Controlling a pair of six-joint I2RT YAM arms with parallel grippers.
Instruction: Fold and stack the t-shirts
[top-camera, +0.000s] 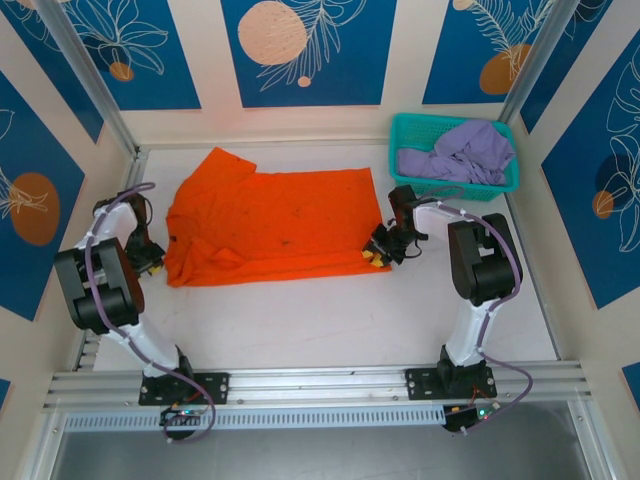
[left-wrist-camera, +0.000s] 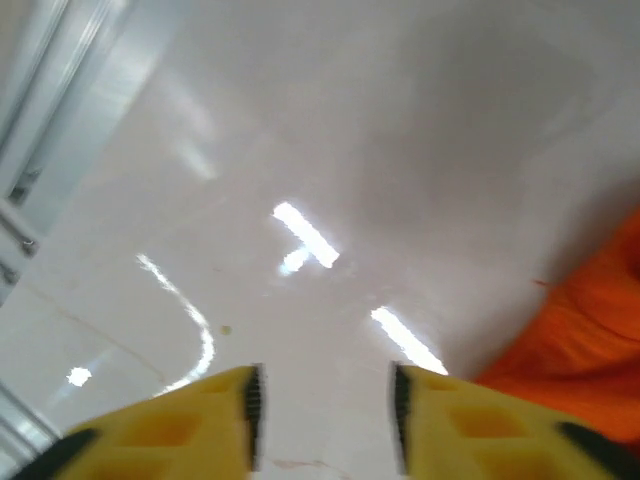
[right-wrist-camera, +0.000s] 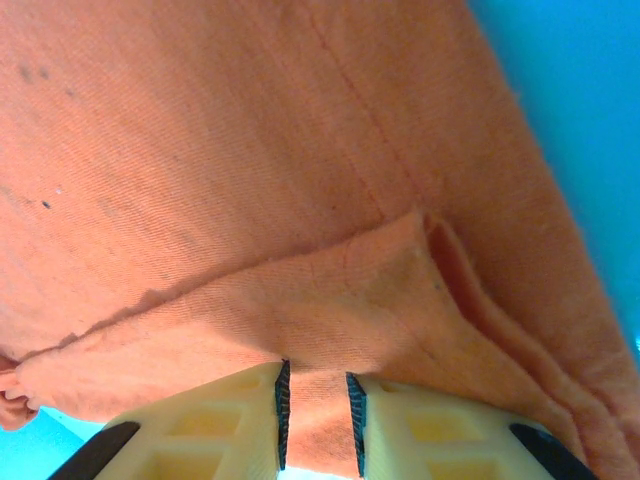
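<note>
Orange knit cloth is taking up most of the scene: the orange t-shirt (top-camera: 275, 225) is lying spread flat on the glossy white table (top-camera: 300, 320), sleeves toward the left arm's side and hem toward the right arm's side, with light wrinkles and faint dark specks showing. The teal mesh basket (top-camera: 470, 188) is sitting just past the shirt's far hem corner, apart from it. The lavender t-shirt (top-camera: 465, 152) is lying crumpled inside.

The overhead view is giving layout only; finger gaps are too small to read there. The right wrist cam is filling that in. The right gripper (right-wrist-camera: 315, 405) is partly open over a folded edge of the orange t-shirt, its cream-yellow ribbed fingers apart with doubled cloth beneath them. A stitched seam and a hem fold are running away above the gripper. The overhead view is placing it at the shirt's near hem corner.

The left wrist cam is showing the left gripper (left-wrist-camera: 325, 400) standing partly open, holding nothing, with bare reflective tabletop showing between the yellow fingers. The shirt's bunched edge is lying just beside one finger. The overhead view is putting this gripper beside the shirt's near sleeve-side corner.
</note>
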